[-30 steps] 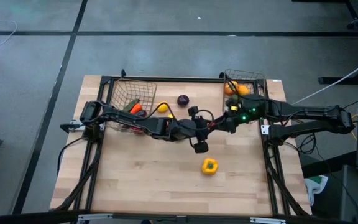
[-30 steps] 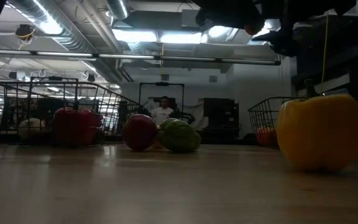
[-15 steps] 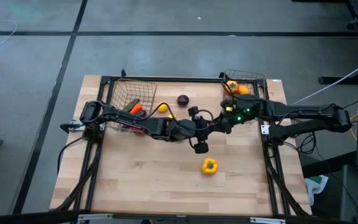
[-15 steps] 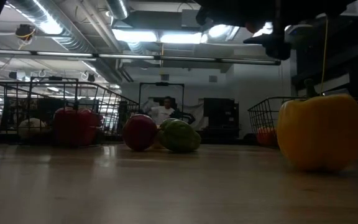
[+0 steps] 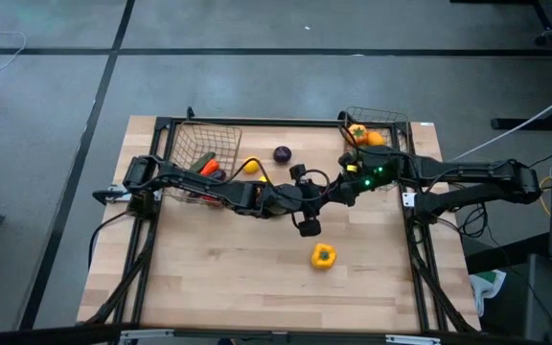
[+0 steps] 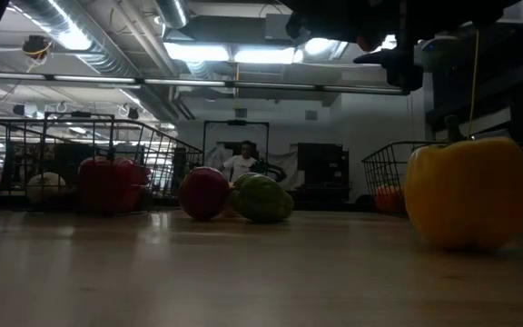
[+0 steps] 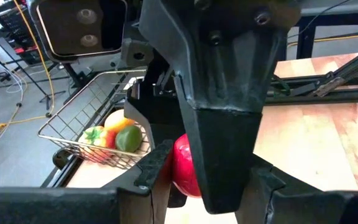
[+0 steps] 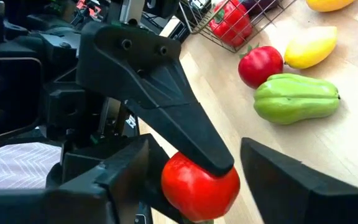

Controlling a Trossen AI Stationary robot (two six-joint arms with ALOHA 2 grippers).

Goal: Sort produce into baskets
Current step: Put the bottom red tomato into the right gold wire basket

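A small red tomato (image 8: 199,186) hangs high over the middle of the table, with my left gripper (image 7: 210,163) shut on it. My right gripper (image 8: 194,149) meets it from the table's right and is open, one finger on each side of the tomato; a gap shows at one finger (image 8: 278,174). In the high view the two grippers meet at mid-table, left gripper (image 5: 324,199) and right gripper (image 5: 339,192). The low view shows the tomato (image 6: 368,42) at the top edge. Two wire baskets stand at the back: the left basket (image 5: 197,146) and the right basket (image 5: 379,119). My left gripper pinches the tomato's sides (image 7: 183,163) between its two fingers, one finger (image 8: 185,134) lying over its top. The fingers come from the table's left, slanting slightly down. The tomato is lifted clear, high above the table. My right gripper: whether it touches the tomato I cannot tell.
A yellow pepper (image 5: 323,256) stands on the near middle of the table. A purple eggplant (image 5: 283,154) and a yellow piece (image 5: 252,165) lie at the back. A red round piece (image 8: 260,65) and a green piece (image 8: 297,98) lie near the left basket.
My right gripper has edged a little toward the table's left, up to the tomato held by my left gripper. My left gripper and the tomato have stayed where they were.
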